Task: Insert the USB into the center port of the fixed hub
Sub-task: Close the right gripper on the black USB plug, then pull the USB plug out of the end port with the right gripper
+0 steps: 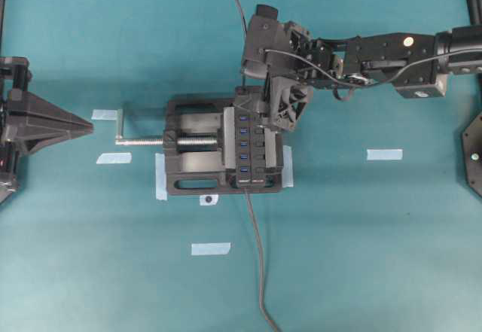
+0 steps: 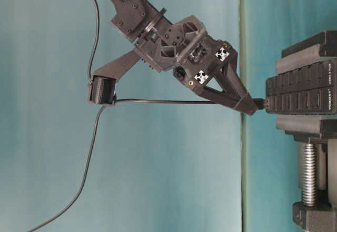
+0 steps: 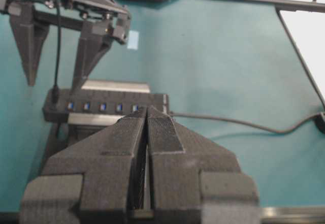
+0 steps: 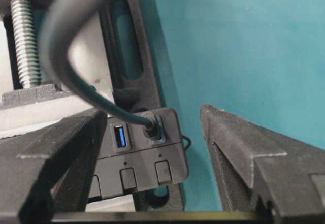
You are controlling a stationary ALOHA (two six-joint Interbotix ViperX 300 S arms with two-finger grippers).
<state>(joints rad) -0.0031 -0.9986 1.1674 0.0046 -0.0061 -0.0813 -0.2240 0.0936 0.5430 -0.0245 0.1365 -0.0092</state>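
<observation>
— Why's the left gripper (image 1: 89, 126) parked, jaws together?

— It has no job; the vise (image 1: 192, 155) pins the fixed hub (image 1: 251, 147).

— And the USB (image 4: 151, 127)?

— In the hub's end port, not the center. The right gripper (image 4: 152, 148) straddles it, jaws apart.

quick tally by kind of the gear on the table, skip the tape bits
hands: 2 (left hand, right hand)
hub: 1
vise: 1
cables: 2 (USB cable, hub cable)
total: 6
</observation>
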